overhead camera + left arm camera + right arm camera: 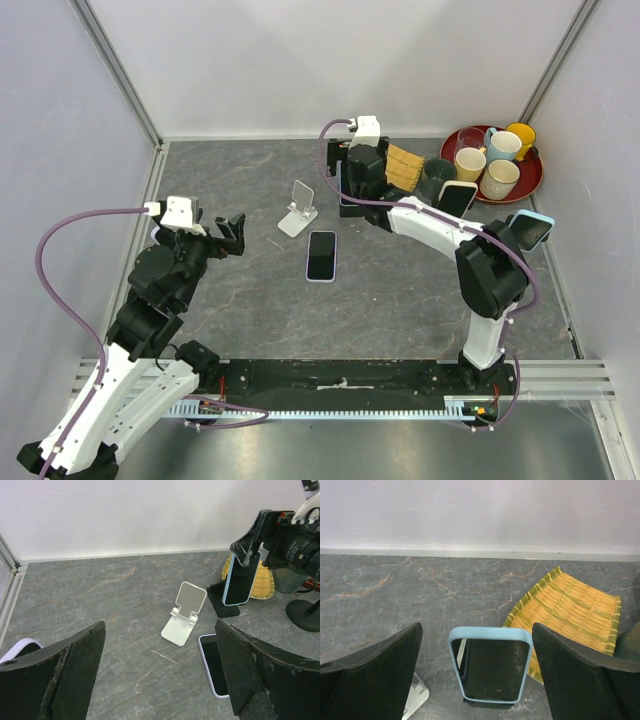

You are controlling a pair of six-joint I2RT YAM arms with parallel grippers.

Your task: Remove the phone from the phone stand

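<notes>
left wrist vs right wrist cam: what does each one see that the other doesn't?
Left wrist only: the empty white stand in full and a phone lying flat beside it. Right wrist only: both fingers of the open right claw flanking the blue-cased phone at its top edge. Both: that upright blue-cased phone and the woven mat.
</notes>
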